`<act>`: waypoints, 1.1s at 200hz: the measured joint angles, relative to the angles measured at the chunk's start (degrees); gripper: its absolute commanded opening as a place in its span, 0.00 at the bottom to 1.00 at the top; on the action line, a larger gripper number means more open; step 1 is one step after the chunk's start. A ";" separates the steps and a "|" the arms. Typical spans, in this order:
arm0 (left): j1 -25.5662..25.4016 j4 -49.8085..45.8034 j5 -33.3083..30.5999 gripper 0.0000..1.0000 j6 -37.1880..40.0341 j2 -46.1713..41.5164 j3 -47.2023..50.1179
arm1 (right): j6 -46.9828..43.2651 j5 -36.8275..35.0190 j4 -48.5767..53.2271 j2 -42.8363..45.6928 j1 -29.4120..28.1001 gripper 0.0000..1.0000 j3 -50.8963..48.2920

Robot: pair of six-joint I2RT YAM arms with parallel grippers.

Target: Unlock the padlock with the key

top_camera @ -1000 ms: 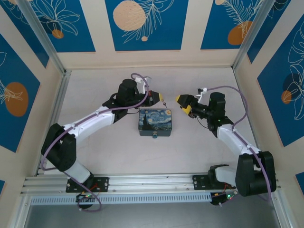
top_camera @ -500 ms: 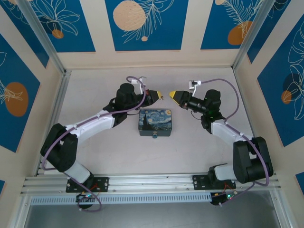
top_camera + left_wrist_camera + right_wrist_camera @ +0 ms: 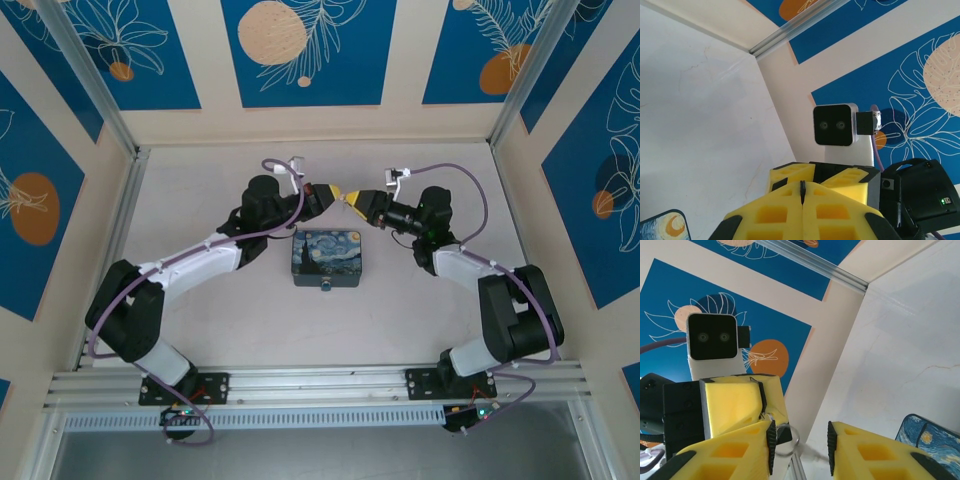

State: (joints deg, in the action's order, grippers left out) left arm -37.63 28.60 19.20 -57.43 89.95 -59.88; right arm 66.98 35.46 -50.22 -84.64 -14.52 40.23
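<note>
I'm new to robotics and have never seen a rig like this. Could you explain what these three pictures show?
These are two robot arms bolted at the near edge of a table, each ending in a gripper with two yellow fingers. The wide picture comes from a camera above and behind them; the other two come from cameras on the wrists, looking along their own fingers. On the table stands a small painted box with a tiny padlock at its front. The left gripper is shut on what looks like the key, whose ring sits between the parted fingers of the right gripper.
</note>
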 measured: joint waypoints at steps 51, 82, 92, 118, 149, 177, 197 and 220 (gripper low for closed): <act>-0.02 1.22 -0.17 0.00 -0.79 0.11 0.61 | 1.29 0.50 -2.27 -0.61 -0.26 0.33 0.83; -0.02 1.27 -0.17 0.00 -0.81 0.37 0.76 | 2.05 0.81 -3.21 -0.81 -0.81 0.27 1.44; -0.02 1.40 -0.17 0.00 -0.81 0.44 0.76 | 2.08 0.98 -3.41 -0.96 -0.92 0.26 1.62; -0.02 1.88 -0.17 0.00 -0.81 0.55 0.76 | 2.27 1.07 -3.78 -1.70 -1.16 0.24 1.77; -0.02 1.92 -0.17 0.00 -0.81 0.55 0.76 | 2.27 1.49 -4.02 -2.05 -1.29 0.22 1.77; -0.02 1.92 -0.17 0.00 -0.79 0.55 0.76 | 2.27 2.12 -4.22 -2.16 -1.27 0.18 1.77; -0.02 1.90 -0.17 0.00 -0.79 0.55 0.76 | 2.27 2.32 -4.20 -2.16 -1.27 0.15 1.77; -0.02 1.88 -0.17 0.00 -0.76 0.55 0.76 | 2.27 2.51 -4.22 -2.16 -1.16 0.16 1.75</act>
State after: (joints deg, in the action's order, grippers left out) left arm -37.65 30.48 19.03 -58.19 90.50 -59.11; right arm 69.25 37.98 -54.43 -86.80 -15.68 41.98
